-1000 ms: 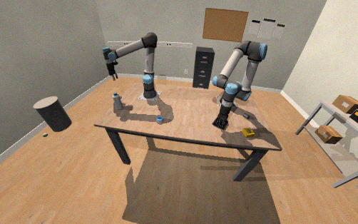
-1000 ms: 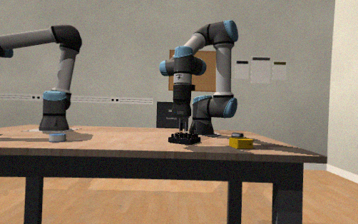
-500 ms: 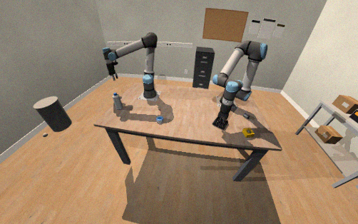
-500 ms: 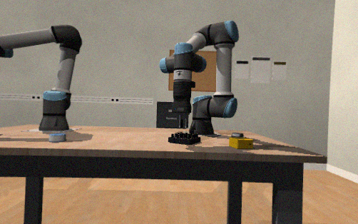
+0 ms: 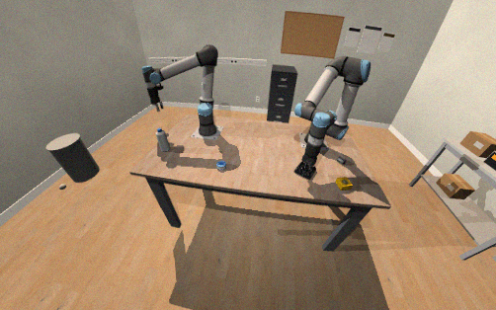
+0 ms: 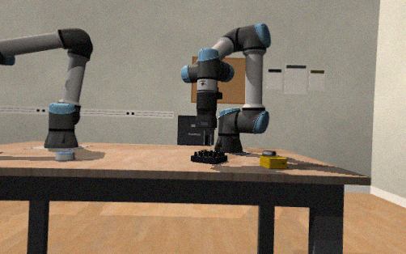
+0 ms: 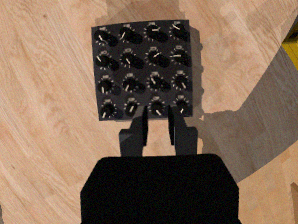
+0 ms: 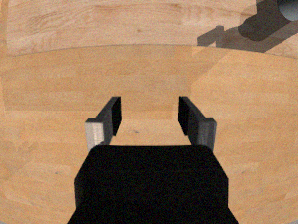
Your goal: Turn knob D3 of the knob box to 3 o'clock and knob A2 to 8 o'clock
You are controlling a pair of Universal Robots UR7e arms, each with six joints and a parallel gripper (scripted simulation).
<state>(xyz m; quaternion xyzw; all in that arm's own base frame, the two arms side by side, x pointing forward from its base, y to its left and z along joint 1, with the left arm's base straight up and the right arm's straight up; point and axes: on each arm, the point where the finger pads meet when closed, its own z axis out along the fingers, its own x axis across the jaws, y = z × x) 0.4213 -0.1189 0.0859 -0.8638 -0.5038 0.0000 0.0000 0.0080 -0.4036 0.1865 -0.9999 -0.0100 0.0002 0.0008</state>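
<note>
The left end effector (image 6: 209, 142) (image 7: 158, 117) points down over the knob box (image 5: 305, 171) (image 6: 209, 157) (image 7: 145, 70), its fingers part-way apart with nothing between them; that gap probably suits straddling one small knob without brushing its neighbours. In the left wrist view the fingertips lie over the edge row of the box. The box sits flat on the tabletop (image 5: 267, 180) (image 6: 133, 163) (image 7: 50, 75), right of centre, likely put there for this arm's easy reach. Near and to its right is a yellow block (image 5: 344, 184) (image 6: 273, 162). Far to the left, the right end effector (image 5: 158, 107) (image 8: 149, 108) hangs well apart from the box, fingers wide and bare, presumably parked because one arm suffices. A grey bottle (image 5: 163, 141) stands upright nearby.

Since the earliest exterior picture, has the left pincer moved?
Yes: upward. In the exterior view, the left pincer now stands higher above the knob box.
</note>
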